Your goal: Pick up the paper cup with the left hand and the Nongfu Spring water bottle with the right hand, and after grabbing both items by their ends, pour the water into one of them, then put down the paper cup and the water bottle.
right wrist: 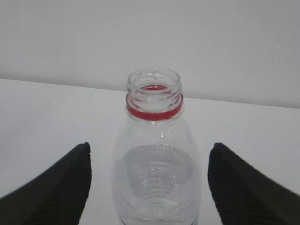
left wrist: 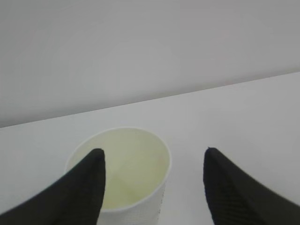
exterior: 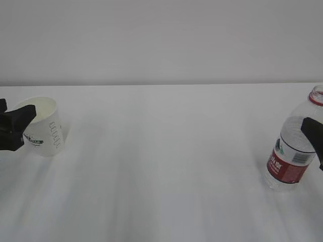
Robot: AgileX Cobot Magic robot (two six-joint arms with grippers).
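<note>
Left gripper (left wrist: 152,187), black and wedge-fingered, stands with its jaws spread around the small white tapered paper cup (left wrist: 123,176); the left finger (left wrist: 84,187) overlaps the cup's rim in the left wrist view, the right finger stands apart from the wall, so no grip is evident. The cup rests at the far left of the white bench (exterior: 161,166), appearing tilted in the exterior view, its cream interior showing a pale yellowish tint that may be water (left wrist: 126,187). The right gripper (right wrist: 150,187), likewise black, is spread wide on either side of the clear ribbed plastic Nongfu Spring water bottle (right wrist: 154,168) with red label and red neck ring, touching neither side; the bottle is uncapped and stands at the far right of the bench. Cup and bottle lie well apart, each within reach of its own arm. Whether the jaws bracket the objects for approach or for release cannot be judged from these views.
</note>
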